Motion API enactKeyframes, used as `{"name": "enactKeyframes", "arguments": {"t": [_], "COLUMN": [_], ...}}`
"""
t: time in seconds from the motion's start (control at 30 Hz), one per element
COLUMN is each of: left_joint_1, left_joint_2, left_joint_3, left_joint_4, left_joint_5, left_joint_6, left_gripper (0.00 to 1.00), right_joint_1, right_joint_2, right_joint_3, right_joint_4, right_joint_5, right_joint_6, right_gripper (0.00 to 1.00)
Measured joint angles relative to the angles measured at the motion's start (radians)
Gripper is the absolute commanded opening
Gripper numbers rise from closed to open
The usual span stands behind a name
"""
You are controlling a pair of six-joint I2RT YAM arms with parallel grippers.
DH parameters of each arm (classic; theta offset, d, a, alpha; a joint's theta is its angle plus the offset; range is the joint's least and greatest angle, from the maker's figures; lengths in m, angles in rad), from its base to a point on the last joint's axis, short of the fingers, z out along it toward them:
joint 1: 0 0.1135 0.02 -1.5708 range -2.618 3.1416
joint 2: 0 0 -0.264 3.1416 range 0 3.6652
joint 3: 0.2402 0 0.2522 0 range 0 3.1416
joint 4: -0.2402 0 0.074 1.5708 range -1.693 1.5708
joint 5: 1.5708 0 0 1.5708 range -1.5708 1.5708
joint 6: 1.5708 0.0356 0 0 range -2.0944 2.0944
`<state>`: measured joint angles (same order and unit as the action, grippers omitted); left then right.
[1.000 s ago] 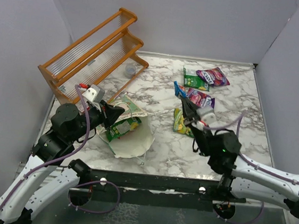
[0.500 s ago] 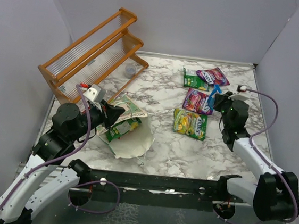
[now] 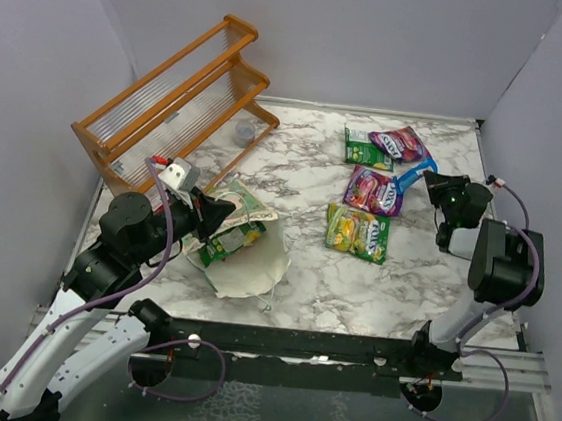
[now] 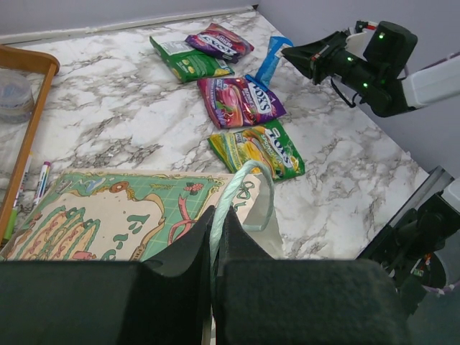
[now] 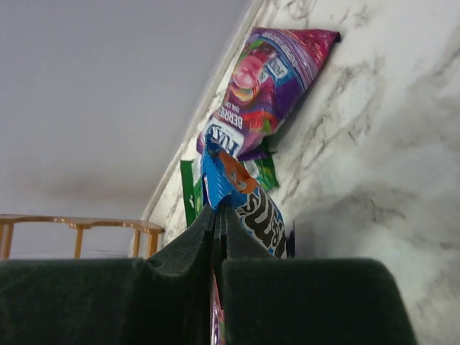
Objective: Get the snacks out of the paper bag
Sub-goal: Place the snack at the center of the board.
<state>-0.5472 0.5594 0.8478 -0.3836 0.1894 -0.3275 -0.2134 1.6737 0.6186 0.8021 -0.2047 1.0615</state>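
The pale-green paper bag (image 3: 246, 264) lies on its side at the left, mouth toward the near edge, with a green packet (image 3: 229, 242) in it. My left gripper (image 3: 222, 214) is shut on the bag's handle (image 4: 248, 180), above its patterned side (image 4: 108, 223). My right gripper (image 3: 432, 183) is shut on a blue packet (image 3: 416, 173), held low at the right; it also shows in the right wrist view (image 5: 244, 194). On the table lie a green packet (image 3: 366, 152), a purple packet (image 3: 400, 143), a purple-pink packet (image 3: 372, 190) and a yellow-green packet (image 3: 357, 231).
An orange wooden rack (image 3: 177, 104) stands at the back left with a small clear cup (image 3: 244, 131) beside it. Two thin pens (image 4: 39, 183) lie by the rack's foot. Grey walls close the table on the left, back and right.
My right arm has swung from the middle of the table to the far right, carrying the blue packet past the purple-pink one. My left arm and the bag have not moved.
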Motion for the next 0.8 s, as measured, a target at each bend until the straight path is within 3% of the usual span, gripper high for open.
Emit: {"name": "enactKeyframes", "arguments": {"t": [0.2, 0.37, 0.5, 0.57, 0.8], "left_joint_1": [0.000, 0.000, 0.000, 0.000, 0.000], "left_joint_2": [0.000, 0.000, 0.000, 0.000, 0.000], "left_joint_3": [0.000, 0.000, 0.000, 0.000, 0.000], "left_joint_4": [0.000, 0.000, 0.000, 0.000, 0.000], "left_joint_5": [0.000, 0.000, 0.000, 0.000, 0.000], "left_joint_6": [0.000, 0.000, -0.001, -0.004, -0.017], "left_gripper": [0.00, 0.00, 0.00, 0.00, 0.00], "right_joint_1": [-0.004, -0.004, -0.004, -0.004, -0.004], "right_joint_2": [0.301, 0.382, 0.372, 0.327, 0.025], "right_joint_3": [0.146, 0.156, 0.148, 0.101, -0.106], "right_joint_4": [0.232, 0.319, 0.310, 0.281, 0.187], "right_joint_5": [-0.061, -0.058, -0.037, -0.010, 0.032], "right_joint_6": [0.099, 0.124, 0.084, 0.055, -0.056], "right_gripper": [0.02, 0.32, 0.54, 0.61, 0.66]}}
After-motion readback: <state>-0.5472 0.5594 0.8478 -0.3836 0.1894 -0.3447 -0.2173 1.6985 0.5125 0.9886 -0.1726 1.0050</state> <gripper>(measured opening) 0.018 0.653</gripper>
